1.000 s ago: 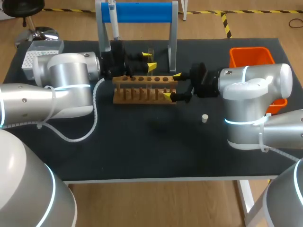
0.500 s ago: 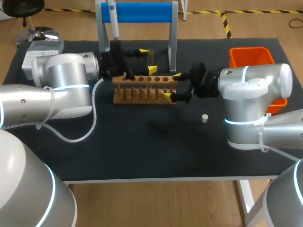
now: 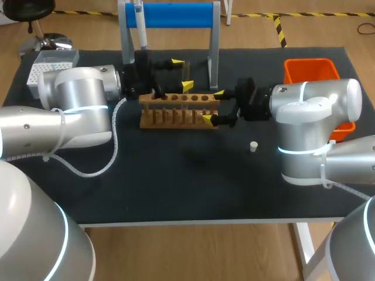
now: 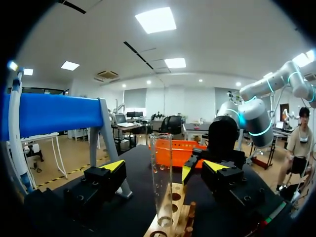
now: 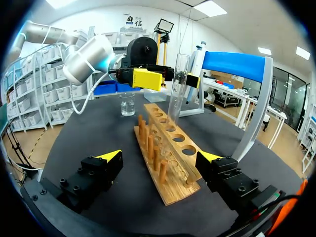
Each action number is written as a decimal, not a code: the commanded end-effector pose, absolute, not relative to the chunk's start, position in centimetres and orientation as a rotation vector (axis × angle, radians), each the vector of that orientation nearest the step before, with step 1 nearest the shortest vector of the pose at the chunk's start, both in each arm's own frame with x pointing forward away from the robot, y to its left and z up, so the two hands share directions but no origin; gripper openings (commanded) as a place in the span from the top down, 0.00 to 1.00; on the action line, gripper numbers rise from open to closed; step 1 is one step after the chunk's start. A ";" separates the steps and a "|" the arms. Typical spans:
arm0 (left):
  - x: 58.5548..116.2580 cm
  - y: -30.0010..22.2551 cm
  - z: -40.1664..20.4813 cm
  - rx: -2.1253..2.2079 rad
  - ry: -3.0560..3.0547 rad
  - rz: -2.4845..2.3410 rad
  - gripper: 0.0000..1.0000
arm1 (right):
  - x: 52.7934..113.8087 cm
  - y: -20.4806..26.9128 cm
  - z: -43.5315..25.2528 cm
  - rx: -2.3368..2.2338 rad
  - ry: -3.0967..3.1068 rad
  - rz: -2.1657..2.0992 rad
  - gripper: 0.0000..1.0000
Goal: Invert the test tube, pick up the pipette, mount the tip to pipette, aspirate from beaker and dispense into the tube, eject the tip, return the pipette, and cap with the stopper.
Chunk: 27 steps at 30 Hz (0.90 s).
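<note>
**Test tube stands in rack between parted fingers**

The left gripper (image 3: 182,74) hangs with its yellow-tipped fingers apart, one on each side of the glass test tube (image 4: 161,180) and neither touching it. The tube stands mouth up in a hole of the wooden rack (image 3: 176,112). The right gripper (image 3: 212,106), also spread wide, straddles the rack's end nearest its arm. The pipette (image 3: 141,29) hangs on the blue stand (image 3: 173,14) behind. The stopper (image 3: 253,146) lies on the black table (image 3: 176,187), and the beaker (image 5: 127,104) stands near the rack's other end.

— Where does my head camera sit?
— High at the rear, looking down over the table (image 3: 176,187).
— And my wrist cameras?
— Low, close, facing each other across the wooden rack (image 3: 179,110); all three share it.
</note>
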<state>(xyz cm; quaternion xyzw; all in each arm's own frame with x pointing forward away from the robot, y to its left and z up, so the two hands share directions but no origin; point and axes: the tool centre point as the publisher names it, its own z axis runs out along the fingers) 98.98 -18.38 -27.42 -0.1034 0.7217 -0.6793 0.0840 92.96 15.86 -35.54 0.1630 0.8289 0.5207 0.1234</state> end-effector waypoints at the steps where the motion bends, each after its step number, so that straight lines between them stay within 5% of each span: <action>1: 99.1 -18.2 -27.4 -0.308 2.158 -2.030 0.00 | 93.0 15.8 -35.5 0.474 2.420 1.518 0.00; 3: 99.0 -18.1 -27.4 -0.310 2.156 -2.035 0.04 | 93.0 15.8 -35.5 0.474 2.420 1.518 0.00; 4: 99.0 -18.1 -27.4 -0.311 2.155 -2.034 0.13 | 93.0 15.8 -35.5 0.474 2.420 1.518 0.00; 5: 99.0 -18.1 -27.4 -0.307 2.152 -2.039 0.09 | 93.0 15.8 -35.5 0.474 2.420 1.518 0.00; 6: 99.0 -18.1 -27.3 -0.307 2.151 -2.040 0.49 | 93.0 15.8 -35.5 0.474 2.420 1.518 0.00; 7: 98.9 -18.1 -27.3 -0.308 2.151 -2.038 0.65 | 93.0 15.8 -35.5 0.474 2.420 1.518 0.00; 9: 98.9 -18.0 -27.3 -0.311 2.149 -2.039 0.76 | 93.0 15.8 -35.5 0.474 2.420 1.518 0.00; 10: 98.9 -18.0 -27.3 -0.310 2.148 -2.040 1.00 | 93.0 15.8 -35.5 0.474 2.420 1.518 0.00; 27: 98.8 -17.8 -27.4 -0.323 2.140 -2.048 1.00 | 93.0 15.8 -35.5 0.474 2.420 1.518 0.00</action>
